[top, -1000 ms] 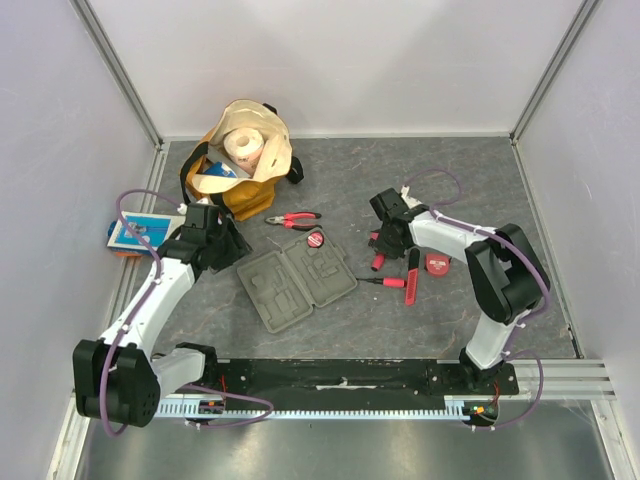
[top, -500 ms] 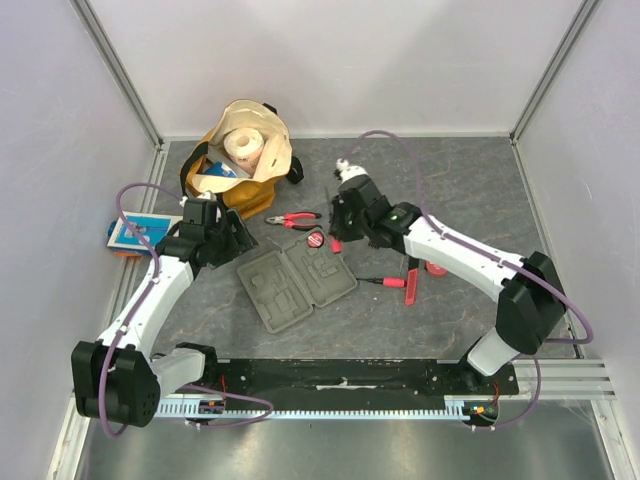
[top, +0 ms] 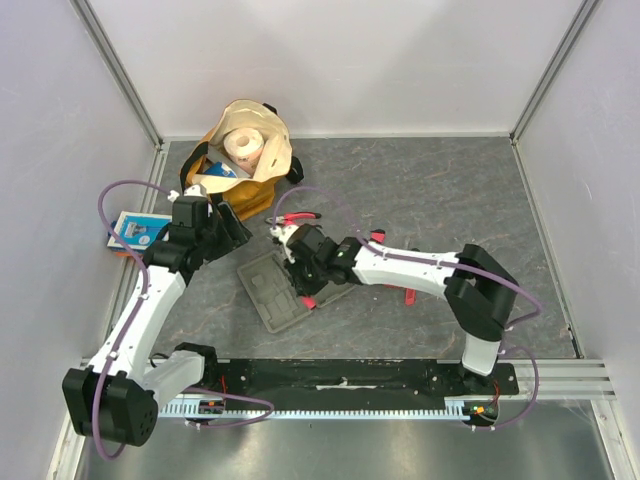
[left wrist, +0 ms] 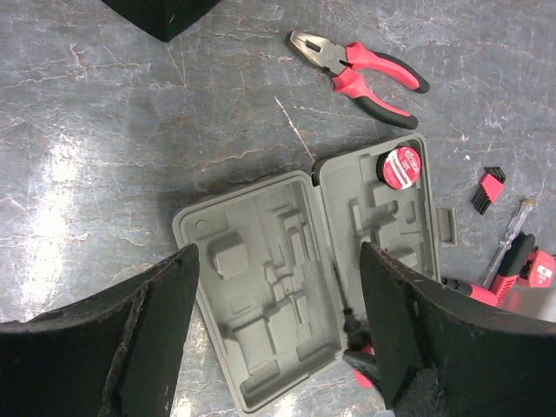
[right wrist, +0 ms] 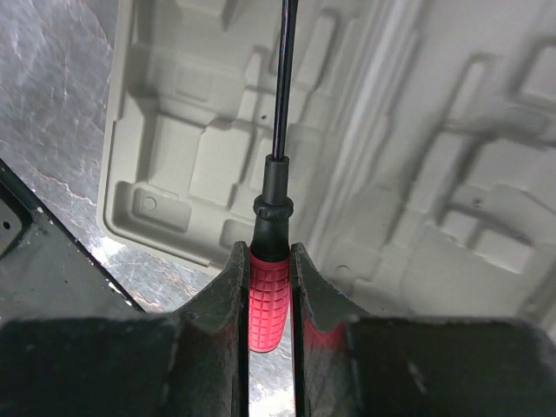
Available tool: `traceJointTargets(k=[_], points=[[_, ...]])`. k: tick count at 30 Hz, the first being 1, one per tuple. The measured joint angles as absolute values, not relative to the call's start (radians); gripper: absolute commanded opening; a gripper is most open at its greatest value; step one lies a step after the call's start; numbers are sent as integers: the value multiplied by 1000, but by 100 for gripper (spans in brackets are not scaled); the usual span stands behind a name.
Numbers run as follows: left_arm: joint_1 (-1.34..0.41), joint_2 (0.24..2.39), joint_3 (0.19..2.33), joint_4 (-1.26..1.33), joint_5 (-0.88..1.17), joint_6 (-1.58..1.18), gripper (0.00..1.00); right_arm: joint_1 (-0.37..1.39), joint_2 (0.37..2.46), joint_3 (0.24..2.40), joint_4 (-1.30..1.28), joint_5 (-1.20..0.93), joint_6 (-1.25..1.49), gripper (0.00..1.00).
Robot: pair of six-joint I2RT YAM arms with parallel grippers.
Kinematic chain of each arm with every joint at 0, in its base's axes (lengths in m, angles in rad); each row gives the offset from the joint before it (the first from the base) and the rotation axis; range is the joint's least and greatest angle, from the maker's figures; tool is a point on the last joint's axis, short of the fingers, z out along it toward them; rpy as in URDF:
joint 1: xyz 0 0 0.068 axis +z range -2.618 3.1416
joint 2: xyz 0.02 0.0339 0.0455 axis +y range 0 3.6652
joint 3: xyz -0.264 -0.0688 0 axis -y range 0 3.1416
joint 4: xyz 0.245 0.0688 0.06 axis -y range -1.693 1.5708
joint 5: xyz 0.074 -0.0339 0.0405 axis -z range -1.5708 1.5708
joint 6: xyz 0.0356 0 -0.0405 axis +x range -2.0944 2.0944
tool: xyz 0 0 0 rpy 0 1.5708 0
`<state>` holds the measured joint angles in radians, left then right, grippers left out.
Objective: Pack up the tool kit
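Looking down past the left gripper, jaws spread wide, onto an open grey case lying flat on a stone-grey table. Holding a round red tape measure in the right half's far corner. Beyond the case, apart from it, red-and-black pliers; off to the right, small hex keys and a slim screwdriver.

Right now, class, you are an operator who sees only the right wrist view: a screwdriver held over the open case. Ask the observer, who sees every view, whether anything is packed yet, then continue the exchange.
Observer: Yes. The tape measure sits in a corner slot of the case.
Operator: What's loose?
Observer: Pliers lie on the table beyond the case.
Operator: And the left fingers?
Observer: Open and empty, near the case.
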<state>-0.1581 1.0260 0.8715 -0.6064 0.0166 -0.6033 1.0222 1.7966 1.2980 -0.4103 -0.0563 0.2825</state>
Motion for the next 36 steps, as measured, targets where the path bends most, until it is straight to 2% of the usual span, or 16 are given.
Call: traceJointTargets(k=[10,36], points=[[-158,1019,852,-609,34,-604,79,1064,1926,1390,-451,23,284,3],[-158,1068,831,-569,62,-604,76,1065,2066,1593,-612,134,345,6]])
